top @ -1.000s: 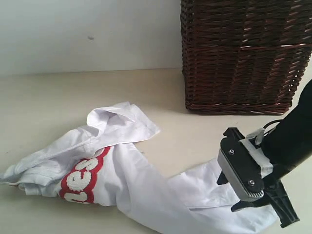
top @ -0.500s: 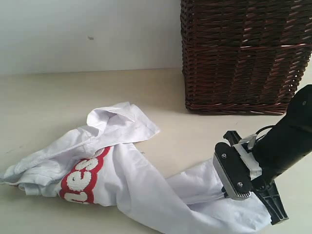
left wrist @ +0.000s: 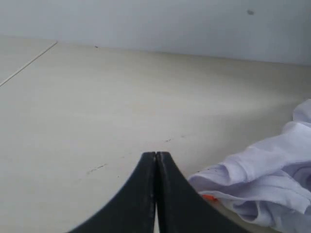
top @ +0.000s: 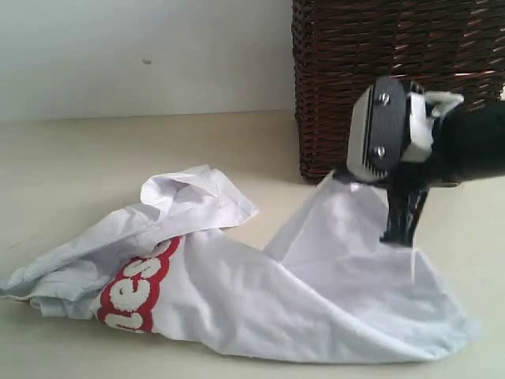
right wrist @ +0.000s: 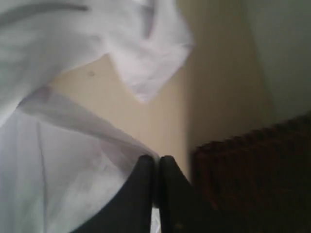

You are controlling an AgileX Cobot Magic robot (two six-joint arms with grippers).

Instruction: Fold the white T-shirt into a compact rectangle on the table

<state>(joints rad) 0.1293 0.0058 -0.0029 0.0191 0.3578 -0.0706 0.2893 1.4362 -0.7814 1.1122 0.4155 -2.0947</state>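
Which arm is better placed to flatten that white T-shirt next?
Probably right: the right pincer is shut on an edge of the white T-shirt, holding it above the table. The left pincer is shut on nothing, near the crumpled end.

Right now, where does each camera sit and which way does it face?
Exterior: low over the table, facing the white T-shirt and wicker basket; shows the right claw holding cloth up.
Left wrist: behind the shut left claw, looking across table to the T-shirt's edge.
Right wrist: behind the shut right claw, looking along pinched T-shirt toward the basket.
Shared: all show the T-shirt.
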